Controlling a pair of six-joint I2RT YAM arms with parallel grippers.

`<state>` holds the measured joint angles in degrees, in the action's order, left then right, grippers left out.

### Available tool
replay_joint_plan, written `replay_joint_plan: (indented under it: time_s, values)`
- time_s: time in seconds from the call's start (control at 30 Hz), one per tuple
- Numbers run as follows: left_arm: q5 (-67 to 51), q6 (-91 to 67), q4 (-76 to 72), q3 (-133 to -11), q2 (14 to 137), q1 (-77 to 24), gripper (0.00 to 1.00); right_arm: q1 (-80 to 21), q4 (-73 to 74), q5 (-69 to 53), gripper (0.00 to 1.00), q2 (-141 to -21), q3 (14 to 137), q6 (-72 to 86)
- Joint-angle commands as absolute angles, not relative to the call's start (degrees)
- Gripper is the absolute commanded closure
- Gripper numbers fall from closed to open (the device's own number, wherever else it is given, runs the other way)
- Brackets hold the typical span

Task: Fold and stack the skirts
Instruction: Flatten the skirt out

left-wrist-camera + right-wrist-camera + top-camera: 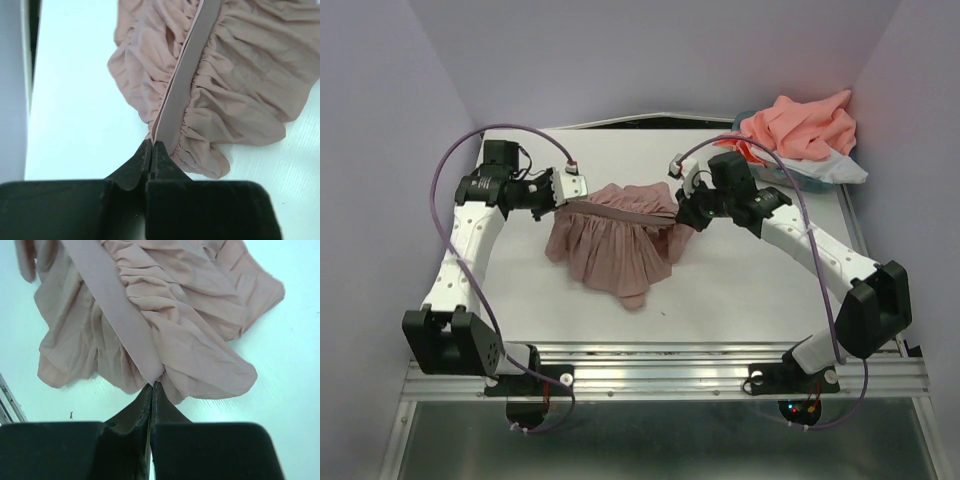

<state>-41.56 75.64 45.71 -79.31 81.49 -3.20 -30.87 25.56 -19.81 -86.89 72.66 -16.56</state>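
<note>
- The white table (740,290) carries everything, with the 2 arms reaching from its near edge towards the middle.
- The dusty pink pleated skirt (615,250) is at the middle of the table. Its top is stretched left to right between the 2 claws. Its gathered cloth (240,75) hangs towards the near side and rests crumpled on the table, with a narrow tail pointing near. The right wrist view shows its folds (190,330) bunched and spread on the surface.
- A coral cloth (800,125) is heaped at the far right corner, well apart from the pink skirt.
- A pale white-blue cloth (840,165) pokes out from under the coral heap on its right near side.
- The skirt's smooth waistband (625,215) runs as a taut strip from one claw to the other; it shows flat and straight in both wrist views (185,85) (115,315).
- The left claw (583,200) is clenched on the left end of the waistband, its fingers pressed together over the band's tip (151,145).
- The right claw (678,213) is clenched on the right end of the waistband, jaws closed on the band's corner (152,387).
</note>
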Motion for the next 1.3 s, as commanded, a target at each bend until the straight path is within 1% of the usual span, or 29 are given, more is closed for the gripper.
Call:
replay_joint_plan:
  time_s: [0.0,0.03,0.2,0.27,0.37,0.5,0.6,0.63,0.73,0.77,0.8,0.83,0.87,0.9,0.93,0.97,1.0,1.03,1.07,1.1,1.13,1.17,1.2,1.27]
  values:
    - [-44.6,71.8,43.9,-75.2,71.3,-2.8,1.0,-29.1,33.3,-18.5,0.99,-84.1,73.6,-17.0]
    - [-44.6,71.7,43.5,-74.0,69.9,-2.9,1.0,-29.1,33.7,-19.3,0.99,-84.0,73.1,-17.1]
    - [-42.2,72.2,44.8,-65.8,64.8,-5.3,1.0,-29.1,36.8,-32.1,0.99,-83.4,74.7,-15.5]
    - [-40.3,71.5,44.4,-61.9,62.8,-8.3,1.0,-29.1,38.1,-34.3,0.99,-84.9,75.6,-14.6]
    - [-39.9,69.9,42.8,-56.5,61.4,-11.5,1.0,-29.8,41.4,-39.0,0.99,-88.3,73.0,-15.5]
    - [-37.1,70.4,42.2,-49.3,58.7,-16.2,1.0,-29.8,46.5,-36.9,0.99,-91.0,68.9,-19.3]
    - [-36.7,70.4,41.7,-46.5,56.4,-18.3,1.0,-29.8,48.9,-36.0,0.99,-88.3,69.3,-20.2]
    - [-36.9,69.3,39.5,-47.1,56.3,-18.3,1.0,-29.8,47.6,-33.6,0.99,-87.5,70.6,-19.6]
    - [-38.5,58.8,31.7,-50.6,58.3,-18.1,1.0,-29.8,44.7,-29.7,0.99,-87.2,76.0,-19.5]
    - [-39.0,54.2,28.9,-54.4,59.3,-17.8,1.0,-26.9,43.5,-28.4,0.99,-87.8,81.2,-18.6]
    - [-40.3,49.5,25.8,-56.4,62.0,-17.1,1.0,-24.8,41.8,-28.5,0.99,-88.5,83.8,-17.3]
    - [-40.4,39.3,19.1,-60.8,65.3,-15.5,1.0,-20.3,37.0,-28.4,0.99,-90.7,89.3,-14.1]
    - [-40.6,34.6,16.0,-63.2,65.3,-14.4,1.0,-18.2,34.6,-29.0,0.99,-92.2,92.5,-12.6]
    - [-40.1,30.5,9.7,-65.4,68.5,-13.5,1.0,-16.5,31.1,-29.4,0.99,-94.0,96.0,-10.9]
    - [-39.2,22.8,6.4,-69.8,70.4,-11.5,1.0,-15.3,29.5,-29.4,0.99,-97.9,99.5,-9.1]
    - [-37.6,19.7,3.7,-72.2,72.0,-10.7,1.0,-14.7,28.6,-29.3,0.99,-99.8,103.0,-9.1]
    - [-34.8,17.3,-0.6,-74.7,75.5,-9.9,1.0,-14.7,28.0,-29.0,0.99,-101.8,109.9,-9.1]
    - [-33.1,14.3,-2.7,-77.1,77.4,-9.3,1.0,-14.7,25.9,-28.7,0.99,-103.4,112.7,-9.0]
    - [-30.9,13.9,-3.8,-82.5,81.3,-8.7,1.0,-14.7,24.0,-28.0,0.99,-106.2,114.9,-8.7]
    - [-25.9,14.1,-4.4,-85.5,83.2,-8.7,1.0,-14.7,21.7,-26.9,0.99,-107.3,117.2,-8.4]
    - [-23.6,14.6,-4.8,-88.3,85.1,-8.7,1.0,-14.7,16.4,-25.4,0.99,-108.1,117.2,-6.5]
    - [-22.2,16.5,-5.0,-92.3,88.1,-8.3,1.0,-14.7,14.3,-26.1,0.99,-109.9,117.3,-7.0]
    - [-25.6,18.4,-3.2,-95.3,89.3,-7.9,1.0,-14.7,18.9,-28.7,0.99,-111.9,121.8,-9.6]
    - [-29.0,23.5,-0.1,-96.2,90.3,-7.6,1.0,-14.7,27.5,-30.2,0.99,-116.6,129.4,-10.4]
